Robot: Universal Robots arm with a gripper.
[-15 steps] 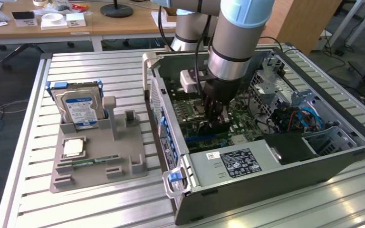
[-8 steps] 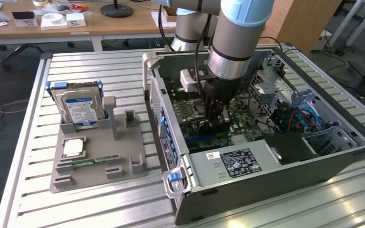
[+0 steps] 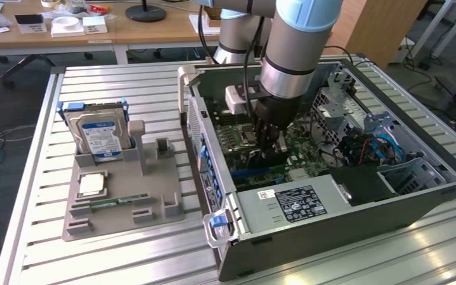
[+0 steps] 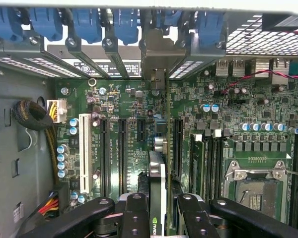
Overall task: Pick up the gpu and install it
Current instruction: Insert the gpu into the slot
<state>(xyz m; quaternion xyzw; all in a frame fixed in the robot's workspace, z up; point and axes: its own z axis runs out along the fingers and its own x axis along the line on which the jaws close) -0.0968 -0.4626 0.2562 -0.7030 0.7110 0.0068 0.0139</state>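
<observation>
Gpu (image 4: 158,188) clamped edge-on in hand (image 4: 158,210) (above motherboard (image 4: 223,114)).

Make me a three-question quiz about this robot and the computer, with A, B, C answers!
1. Where is the gripper?
A. Inside the open computer case
B. Over the grey tray
C. Above the wooden desk

2. What colour is the long lone slot on the green board?
A. Red
B. White
C. Yellow

3. How does the card between the gripper's fingers stand?
A. Flat on the table
B. Leaning on the hard drive
C. On edge over the board

Answers:
1 A, the arm reaches down into the case.
2 B, it shows white in the wrist view.
3 C, seen edge-on in the wrist view.
</observation>
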